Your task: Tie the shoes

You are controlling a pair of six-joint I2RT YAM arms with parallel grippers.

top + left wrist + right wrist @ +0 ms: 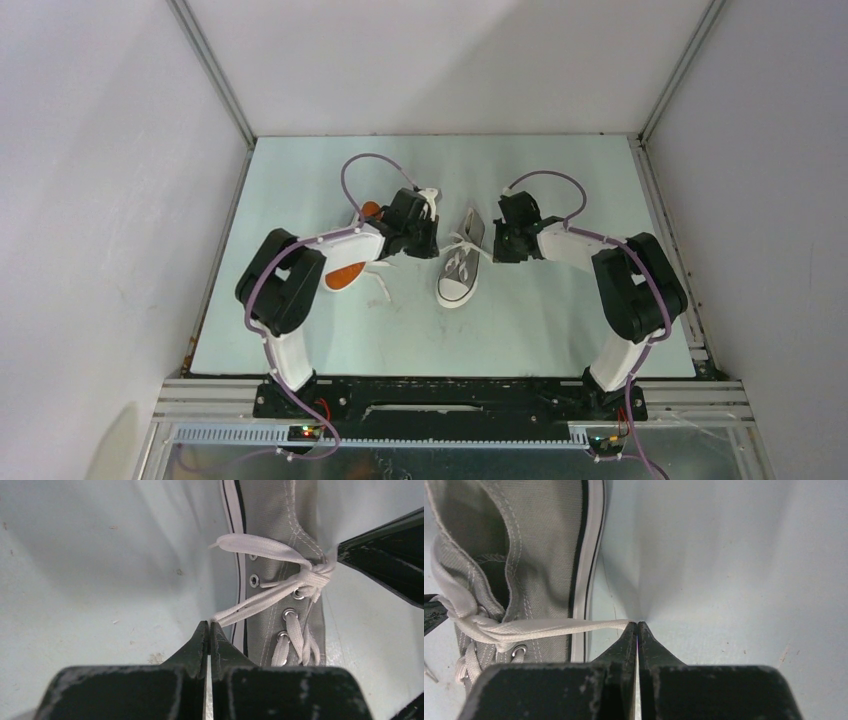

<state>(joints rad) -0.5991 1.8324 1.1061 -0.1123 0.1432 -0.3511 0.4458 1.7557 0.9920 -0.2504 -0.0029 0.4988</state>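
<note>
Left gripper pinches the lace on one side, right gripper on the other | centre shoe upright mid-surface, you have its knot drawn, bow unclear | second shoe upside down under left arm, laces loose, yours to tie.

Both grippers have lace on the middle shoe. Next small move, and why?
Probably pull them slightly apart: the left gripper and right gripper are each shut on a lace strand leading to the knot, which looks loosely bunched on the shoe.

The left arm and right arm had white links, bulky black joints, looping purple cables and scuffed black fingers.
</note>
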